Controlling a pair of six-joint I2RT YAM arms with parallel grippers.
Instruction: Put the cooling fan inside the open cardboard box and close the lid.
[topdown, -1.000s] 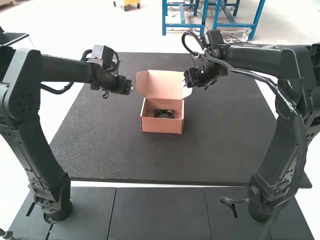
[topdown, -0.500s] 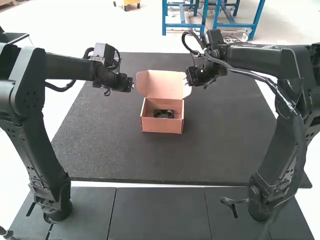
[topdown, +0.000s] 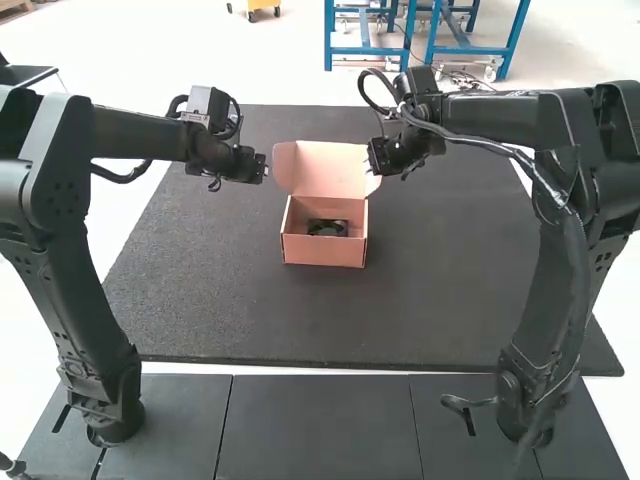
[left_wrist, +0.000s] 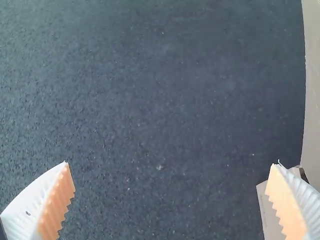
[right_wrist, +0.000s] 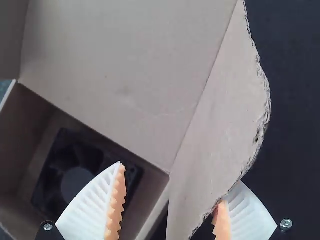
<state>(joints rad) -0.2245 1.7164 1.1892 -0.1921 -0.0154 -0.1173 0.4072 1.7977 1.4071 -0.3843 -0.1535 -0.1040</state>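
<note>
The right gripper (right_wrist: 170, 189) is open, its fingers straddling the lid's side flap (right_wrist: 220, 115), probably to fold it in before swinging the lid (topdown: 320, 167) down. The left gripper (left_wrist: 170, 166) gapes wide over the mat (topdown: 450, 270), just beside the lid's other edge, likely to help. The fan (right_wrist: 75, 180) lies inside the box (topdown: 323, 248).

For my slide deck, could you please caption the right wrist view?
Right tool open astride the lid's side flap, the cooling fan lying inside the cardboard box.
</note>
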